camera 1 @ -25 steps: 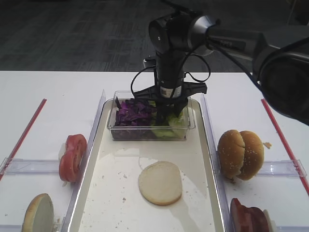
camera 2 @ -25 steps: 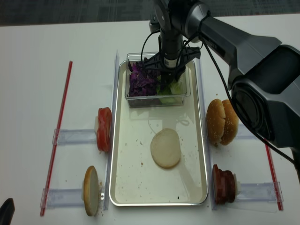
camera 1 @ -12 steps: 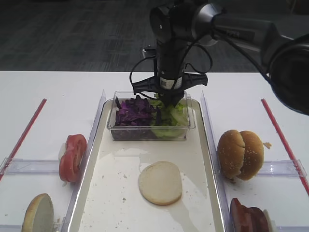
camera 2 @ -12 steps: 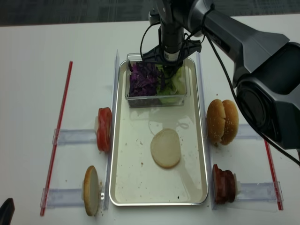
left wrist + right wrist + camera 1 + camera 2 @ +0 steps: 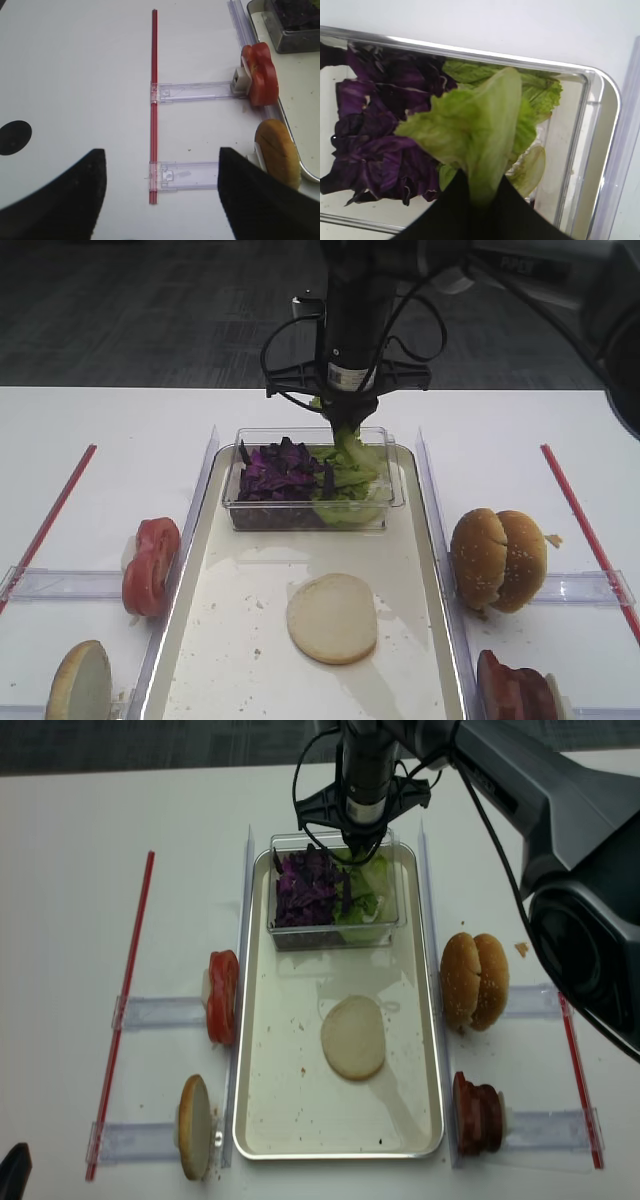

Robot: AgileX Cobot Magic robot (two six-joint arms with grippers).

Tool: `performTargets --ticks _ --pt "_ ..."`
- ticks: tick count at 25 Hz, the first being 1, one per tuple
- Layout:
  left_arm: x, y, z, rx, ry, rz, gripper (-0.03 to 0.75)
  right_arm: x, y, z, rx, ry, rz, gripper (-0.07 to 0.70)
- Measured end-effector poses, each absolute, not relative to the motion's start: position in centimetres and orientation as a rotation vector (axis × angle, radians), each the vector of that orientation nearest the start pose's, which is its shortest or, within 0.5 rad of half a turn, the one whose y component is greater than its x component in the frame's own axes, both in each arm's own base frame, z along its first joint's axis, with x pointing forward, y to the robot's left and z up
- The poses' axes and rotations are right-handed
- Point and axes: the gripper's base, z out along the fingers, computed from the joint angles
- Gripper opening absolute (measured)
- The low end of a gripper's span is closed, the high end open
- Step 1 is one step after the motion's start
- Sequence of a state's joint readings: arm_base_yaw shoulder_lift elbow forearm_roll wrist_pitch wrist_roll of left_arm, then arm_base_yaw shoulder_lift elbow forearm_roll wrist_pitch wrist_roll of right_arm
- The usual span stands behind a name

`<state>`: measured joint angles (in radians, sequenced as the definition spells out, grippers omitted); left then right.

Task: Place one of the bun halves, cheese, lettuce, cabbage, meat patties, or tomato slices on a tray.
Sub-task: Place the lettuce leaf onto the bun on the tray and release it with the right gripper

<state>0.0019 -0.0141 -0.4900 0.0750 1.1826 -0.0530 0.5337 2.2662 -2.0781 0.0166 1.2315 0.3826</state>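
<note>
The table (image 5: 120,440) was white and carried my long cream tray (image 5: 240,660) down its middle, with a clear plastic box (image 5: 300,515) sitting at the tray's far end. One bun half (image 5: 332,618) lay cut face up on the tray, nearer than the box, and two more stood on edge in a holder just off the tray's right side (image 5: 498,558). The meat patties (image 5: 510,690) stood nearer on that same side, the tomato slices (image 5: 150,565) on the left. Inside the box the purple cabbage (image 5: 278,472) filled the left part. My right gripper (image 5: 345,420) was pinched tight on a leaf of lettuce (image 5: 480,135), which hung above the box's green side. My left gripper (image 5: 160,195) stood wide apart over bare table, though I could see only its dark fingertips.
</note>
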Motion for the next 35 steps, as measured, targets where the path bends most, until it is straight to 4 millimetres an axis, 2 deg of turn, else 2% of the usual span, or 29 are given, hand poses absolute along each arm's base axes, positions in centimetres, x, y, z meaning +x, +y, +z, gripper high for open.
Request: performTargets --ticks 10,15,18,28,35 --pt "-1.2 0.6 26.5 -0.069 2.159 0.062 0.438 40.7 25.1 24.5 -0.173 2.885 0.2 0.068" --pt "-1.2 0.6 26.5 -0.069 2.159 0.062 0.438 40.1 25.7 24.8 -0.19 2.882 0.198 0.068" --pt "-1.2 0.6 26.5 -0.069 2.159 0.062 0.438 39.4 25.8 24.2 -0.2 2.905 0.161 0.068" --pt "-1.2 0.6 26.5 -0.069 2.159 0.062 0.438 36.2 25.4 25.5 -0.201 2.927 0.122 0.068" --pt "-1.2 0.6 26.5 -0.069 2.159 0.062 0.438 32.9 26.5 24.0 -0.256 3.003 0.071 0.068"
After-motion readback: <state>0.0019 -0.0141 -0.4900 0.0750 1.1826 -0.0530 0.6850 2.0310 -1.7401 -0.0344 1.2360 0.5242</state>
